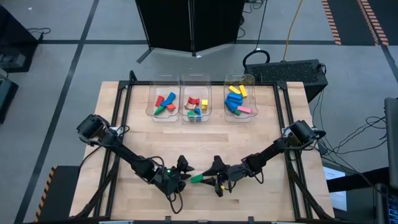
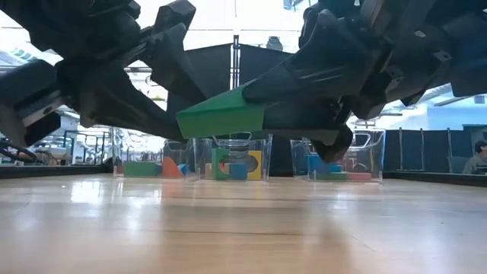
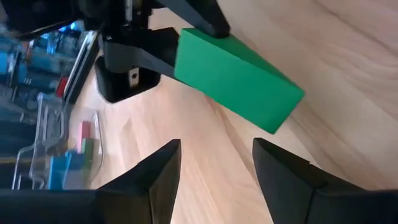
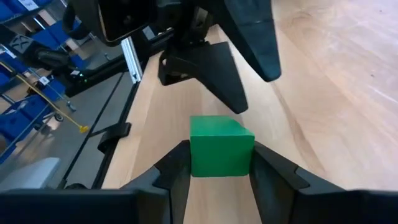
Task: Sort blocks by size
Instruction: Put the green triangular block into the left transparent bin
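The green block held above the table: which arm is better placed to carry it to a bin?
The right arm, probably. The right gripper is shut on the green block, held clear of the table. The left gripper is open, facing the block without touching it.

High overhead; low table-level; wrists close; all share green block (image 1: 198, 178).
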`<action>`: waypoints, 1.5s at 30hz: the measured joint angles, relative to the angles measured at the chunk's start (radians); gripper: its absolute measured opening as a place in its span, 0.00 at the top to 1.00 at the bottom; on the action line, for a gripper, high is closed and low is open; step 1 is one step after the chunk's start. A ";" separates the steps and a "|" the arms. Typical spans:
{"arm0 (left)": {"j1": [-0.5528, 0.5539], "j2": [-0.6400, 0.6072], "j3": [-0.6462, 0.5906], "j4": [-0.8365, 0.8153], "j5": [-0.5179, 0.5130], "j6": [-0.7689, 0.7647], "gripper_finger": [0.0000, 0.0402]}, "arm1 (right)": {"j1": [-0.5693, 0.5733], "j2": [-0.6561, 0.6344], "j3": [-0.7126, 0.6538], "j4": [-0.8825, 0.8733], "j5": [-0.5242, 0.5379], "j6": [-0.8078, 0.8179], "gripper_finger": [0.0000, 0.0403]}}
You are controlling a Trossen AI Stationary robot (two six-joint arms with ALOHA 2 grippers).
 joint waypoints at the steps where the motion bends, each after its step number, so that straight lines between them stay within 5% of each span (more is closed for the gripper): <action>1: -0.003 0.000 0.000 0.000 -0.012 -0.023 0.50 | 0.000 0.000 0.000 0.001 0.002 0.000 0.67; 12: -0.050 -0.056 0.000 0.005 -0.025 -0.076 0.50 | 0.000 -0.064 0.000 0.007 0.051 -0.046 0.67; 19: -0.032 -0.062 0.000 0.190 0.089 -0.044 0.50 | 0.002 -0.064 0.000 0.047 0.053 -0.060 0.67; 26: -0.015 -0.062 0.000 0.187 0.090 -0.048 0.52 | 0.002 -0.063 -0.001 0.070 0.056 -0.074 0.67; 45: -0.021 -0.062 0.001 0.188 -0.053 -0.049 0.72 | 0.001 -0.061 -0.004 0.126 0.061 -0.056 0.67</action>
